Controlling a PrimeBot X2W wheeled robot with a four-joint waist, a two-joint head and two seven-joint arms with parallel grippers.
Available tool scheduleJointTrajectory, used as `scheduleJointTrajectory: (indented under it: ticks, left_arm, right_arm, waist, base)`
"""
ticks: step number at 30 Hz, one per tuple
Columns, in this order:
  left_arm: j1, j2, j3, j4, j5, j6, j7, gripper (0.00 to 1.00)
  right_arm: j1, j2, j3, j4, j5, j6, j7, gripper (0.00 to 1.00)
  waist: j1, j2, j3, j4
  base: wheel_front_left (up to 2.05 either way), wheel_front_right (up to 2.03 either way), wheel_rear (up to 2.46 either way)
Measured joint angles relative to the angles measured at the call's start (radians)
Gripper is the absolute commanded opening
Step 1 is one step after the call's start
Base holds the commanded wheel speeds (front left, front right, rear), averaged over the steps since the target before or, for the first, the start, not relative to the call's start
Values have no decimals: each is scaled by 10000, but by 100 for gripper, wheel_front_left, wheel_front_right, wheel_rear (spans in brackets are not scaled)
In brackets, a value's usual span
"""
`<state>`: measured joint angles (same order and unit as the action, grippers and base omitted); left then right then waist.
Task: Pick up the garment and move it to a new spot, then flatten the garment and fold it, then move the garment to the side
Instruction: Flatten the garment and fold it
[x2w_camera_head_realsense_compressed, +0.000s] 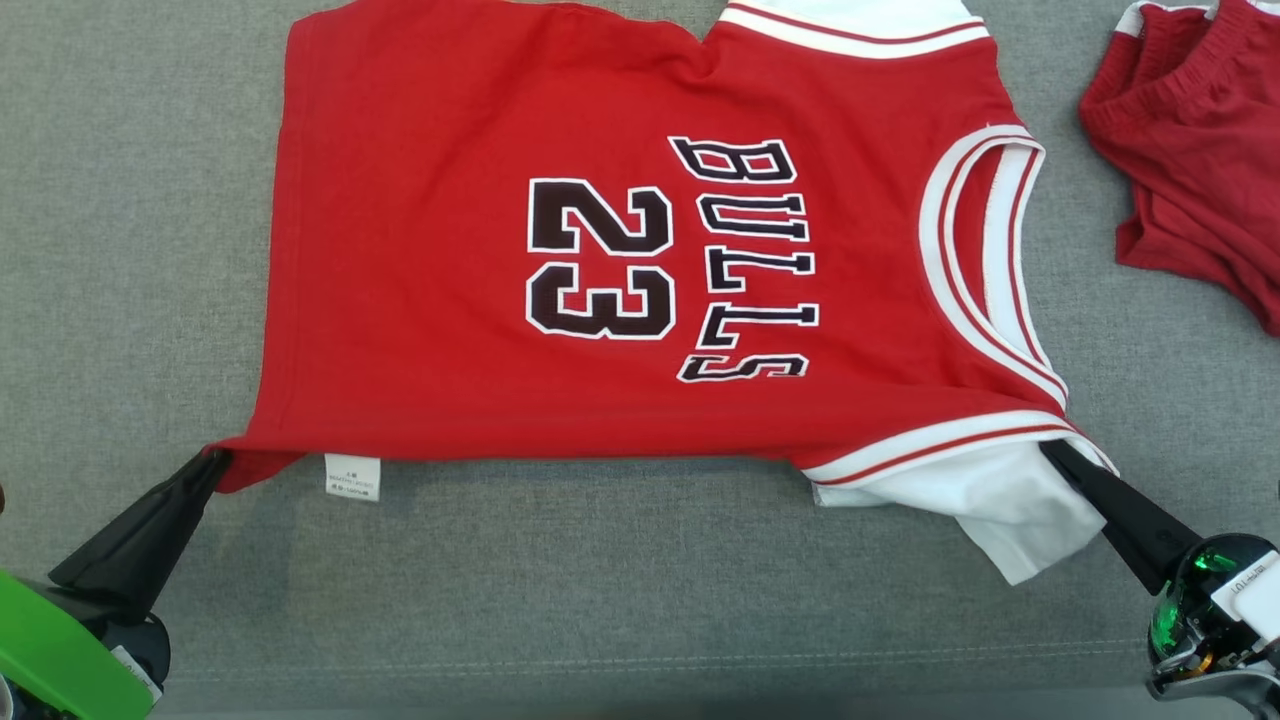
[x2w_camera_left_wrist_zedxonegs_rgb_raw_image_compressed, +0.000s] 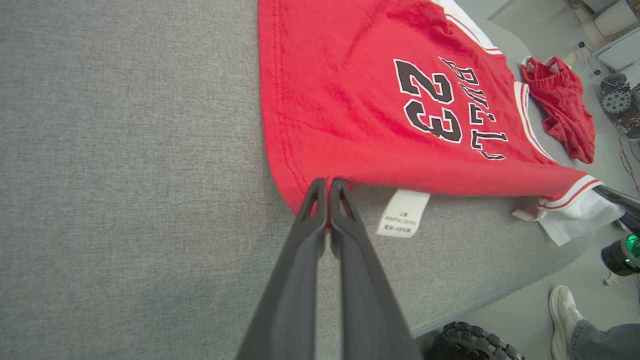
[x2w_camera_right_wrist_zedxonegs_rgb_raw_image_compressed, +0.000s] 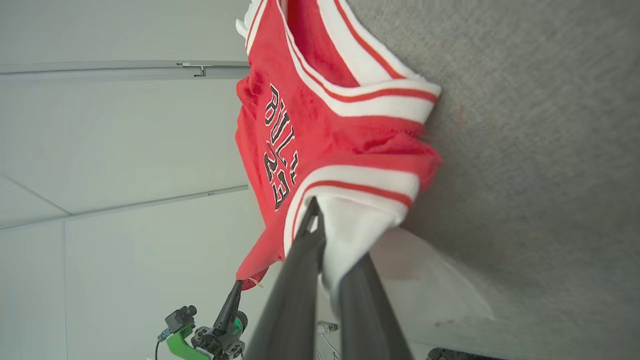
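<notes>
Step in hand: flattening, by the look of it; the jersey (x2w_camera_head_realsense_compressed: 640, 250) lies spread on the grey counter (x2w_camera_head_realsense_compressed: 120, 250), held taut along its near edge at two corners
Left gripper (x2w_camera_left_wrist_zedxonegs_rgb_raw_image_compressed: 327, 186): fingers pressed together, pinching the jersey's near hem corner
Right gripper (x2w_camera_right_wrist_zedxonegs_rgb_raw_image_compressed: 314, 212): fingers clamped on the white sleeve (x2w_camera_head_realsense_compressed: 1010, 500) at the jersey's shoulder end
Where the jersey is: mid-counter, number and lettering face up, hem toward the robot's left, collar toward its right; care label (x2w_camera_head_realsense_compressed: 352, 476) hangs out at the near edge
Next move calls for: judged, both arms moving together, keeping the near edge taut, then carrying it over the far edge for a fold; the crumpled white sleeve may need smoothing first
Count: one jersey, one pair of red shorts (x2w_camera_head_realsense_compressed: 1200, 150) well apart at the far right, two grippers, one care label, one person's shoe (x2w_camera_left_wrist_zedxonegs_rgb_raw_image_compressed: 562, 315) on the floor
</notes>
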<state>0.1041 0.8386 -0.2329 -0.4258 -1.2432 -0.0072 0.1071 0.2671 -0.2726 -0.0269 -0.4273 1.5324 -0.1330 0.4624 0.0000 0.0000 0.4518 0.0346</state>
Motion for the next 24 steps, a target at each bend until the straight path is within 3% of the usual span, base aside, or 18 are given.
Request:
scheduleJointTrajectory:
  ticks: [11, 24]
  left_arm:
    - [-574, 593, 36, -374, -46, -15, 790, 0]
    - [-1706, 698, 61, -324, -642, -8, 1519, 0]
  right_arm:
    - [-1013, -244, 209, 67, -12, 0, 407, 0]
    - [-2159, -412, 119, 715, -113, -2, 585, 0]
  waist:
    - [0, 0, 112, -61]
    - [0, 0, 354, -216]
  base:
    - [0, 0, 0]
    - [0, 0, 0]
